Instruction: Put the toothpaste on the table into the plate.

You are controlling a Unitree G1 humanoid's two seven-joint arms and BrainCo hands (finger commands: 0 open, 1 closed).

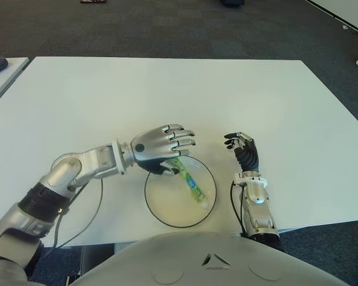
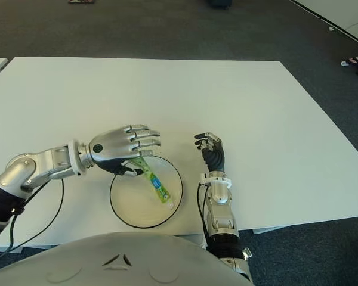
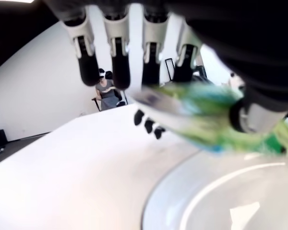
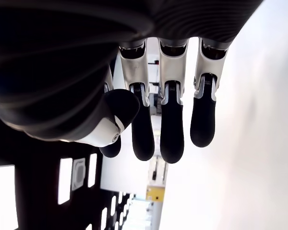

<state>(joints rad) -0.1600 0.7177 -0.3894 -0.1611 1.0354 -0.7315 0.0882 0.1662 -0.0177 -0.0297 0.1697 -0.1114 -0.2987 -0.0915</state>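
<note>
Left hand (image 1: 164,149), fingers extended, is letting go of the toothpaste (image 1: 188,180) over the plate (image 1: 156,205), lower centre; right hand (image 1: 243,150) relaxed beside it.

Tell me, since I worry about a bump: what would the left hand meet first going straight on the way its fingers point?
Probably the right hand, though depth is unclear. The left hand is letting go of the toothpaste over the plate.

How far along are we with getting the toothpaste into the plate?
Nearly done. The toothpaste already slants down into the plate, its lower end on the plate's floor. The left hand is over the plate's far rim with thumb and fingers on the tube's upper end. Left: release and withdraw. The right hand holds nothing, right of the plate.
</note>
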